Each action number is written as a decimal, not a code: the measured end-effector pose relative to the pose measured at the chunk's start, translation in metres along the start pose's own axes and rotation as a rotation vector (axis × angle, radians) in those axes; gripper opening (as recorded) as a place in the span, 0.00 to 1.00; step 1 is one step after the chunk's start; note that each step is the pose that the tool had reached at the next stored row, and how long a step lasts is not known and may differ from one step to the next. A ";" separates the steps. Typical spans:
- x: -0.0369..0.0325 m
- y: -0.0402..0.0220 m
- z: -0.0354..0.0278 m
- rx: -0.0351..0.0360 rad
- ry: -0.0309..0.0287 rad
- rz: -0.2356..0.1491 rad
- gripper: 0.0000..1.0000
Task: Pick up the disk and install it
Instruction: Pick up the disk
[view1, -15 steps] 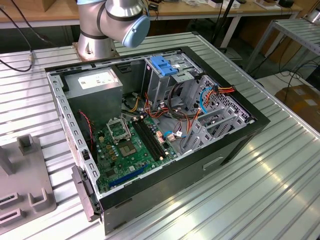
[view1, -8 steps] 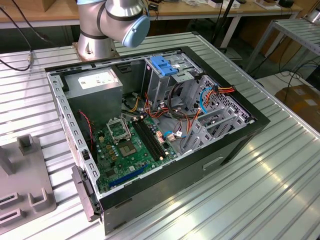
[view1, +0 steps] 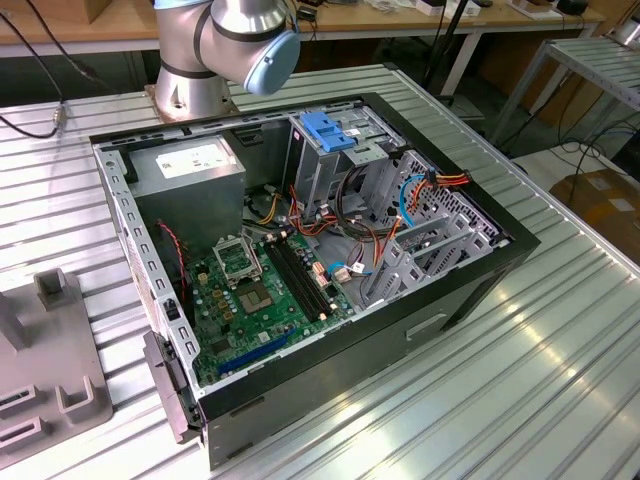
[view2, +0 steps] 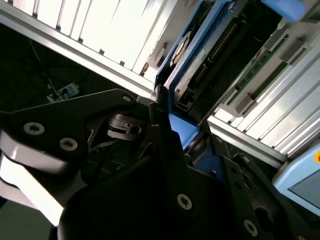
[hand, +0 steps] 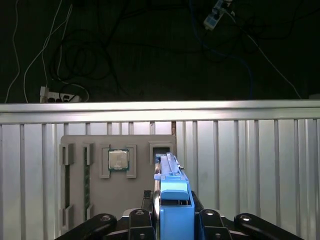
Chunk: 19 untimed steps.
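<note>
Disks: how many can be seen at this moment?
1. The disk is clamped edge-on in the gripper, seen in both wrist views. Others may be hidden inside the open computer case.

open black computer case (view1: 330, 350) lying side-up on slatted metal table (view1: 540, 380) | inside: green motherboard (view1: 255, 300), grey power-supply box (view1: 190, 170) with white label, metal cage (view1: 330, 135) with blue plastic top, orange-red cables (view1: 445, 182) | first wrist view: grey fixture tray (hand: 115, 200) on table, processor chip (hand: 118, 160) seated in one recess
</note>
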<state>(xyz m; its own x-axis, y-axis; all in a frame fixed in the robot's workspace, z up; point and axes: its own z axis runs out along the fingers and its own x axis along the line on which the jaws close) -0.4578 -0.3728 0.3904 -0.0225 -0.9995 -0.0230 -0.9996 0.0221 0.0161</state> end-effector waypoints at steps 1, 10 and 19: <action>0.0000 0.0000 -0.0011 -0.0001 0.0001 0.000 0.37; -0.0006 0.0004 -0.0254 -0.0001 0.0001 0.000 0.37; -0.0012 0.0008 -0.0510 -0.0001 0.0001 0.000 0.37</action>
<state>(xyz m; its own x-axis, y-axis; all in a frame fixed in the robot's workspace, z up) -0.4578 -0.3728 0.4414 -0.0225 -0.9995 -0.0229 -0.9996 0.0221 0.0161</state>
